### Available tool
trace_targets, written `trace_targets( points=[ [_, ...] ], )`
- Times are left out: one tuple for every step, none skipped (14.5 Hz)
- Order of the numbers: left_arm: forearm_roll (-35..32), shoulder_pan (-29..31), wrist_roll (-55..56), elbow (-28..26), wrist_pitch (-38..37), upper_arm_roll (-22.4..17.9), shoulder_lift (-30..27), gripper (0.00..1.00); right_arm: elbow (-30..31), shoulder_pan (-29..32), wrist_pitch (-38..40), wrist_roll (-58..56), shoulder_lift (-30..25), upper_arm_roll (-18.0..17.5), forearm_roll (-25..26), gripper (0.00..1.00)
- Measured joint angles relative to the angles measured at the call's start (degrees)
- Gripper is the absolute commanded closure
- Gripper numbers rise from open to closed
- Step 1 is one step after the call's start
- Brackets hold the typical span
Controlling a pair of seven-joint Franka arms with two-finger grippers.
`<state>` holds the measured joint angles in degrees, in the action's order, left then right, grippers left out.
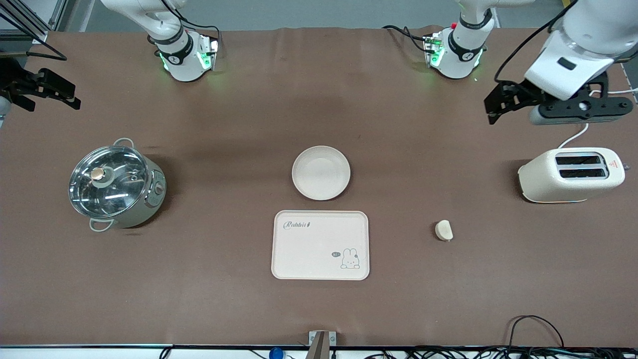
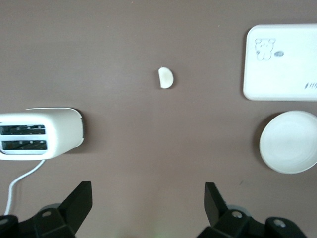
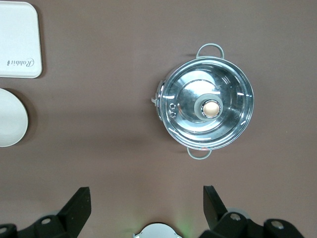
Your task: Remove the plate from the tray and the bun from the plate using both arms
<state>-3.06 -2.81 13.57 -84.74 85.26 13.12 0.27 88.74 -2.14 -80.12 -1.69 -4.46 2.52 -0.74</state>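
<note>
The round cream plate lies empty on the brown table, just off the tray's edge and farther from the front camera than the tray. The rectangular Rabbit tray is empty. The small pale bun lies on the table toward the left arm's end, apart from both. My left gripper hangs open and empty in the air near the toaster. My right gripper hangs open and empty near the pot. The left wrist view shows the bun, the tray, the plate and the left gripper. The right wrist view shows its gripper.
A steel pot with a glass lid stands toward the right arm's end; it also shows in the right wrist view. A cream toaster with a white cord stands toward the left arm's end. Cables lie along the table's near edge.
</note>
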Motion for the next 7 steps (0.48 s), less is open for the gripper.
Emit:
trace_targets(
  points=[
    [0.89, 0.13, -1.28, -1.25, 0.02, -0.99, -0.78, 0.0, 0.0, 0.0, 0.03, 0.0, 0.0, 0.0, 0.0, 0.0],
    [1.69, 0.42, -1.81, -2.37, 0.09, -1.55, -1.44, 0.0, 0.0, 0.0, 0.06, 0.0, 0.0, 0.01, 0.0, 0.0],
    [2.23, 0.87, -2.58, -3.22, 0.11, -1.76, -1.98, 0.0, 0.0, 0.0, 0.08, 0.0, 0.0, 0.01, 0.0, 0.0],
    [2.47, 1.43, -3.69, -3.96, 0.14, -1.85, -2.53, 0.0, 0.0, 0.0, 0.09, 0.0, 0.0, 0.01, 0.0, 0.0],
    [2.66, 2.12, -4.78, -4.66, 0.15, -2.0, -3.14, 0.0, 0.0, 0.0, 0.1, 0.0, 0.0, 0.01, 0.0, 0.0],
    [3.04, 2.88, -5.75, -5.12, 0.15, -2.18, -3.72, 0.0, 0.0, 0.0, 0.11, 0.0, 0.0, 0.02, 0.0, 0.0],
    [3.29, 3.37, -6.68, -5.44, 0.15, -2.71, -4.28, 0.0, 0.0, 0.0, 0.13, 0.0, 0.0, 0.03, 0.0, 0.0]
  ],
)
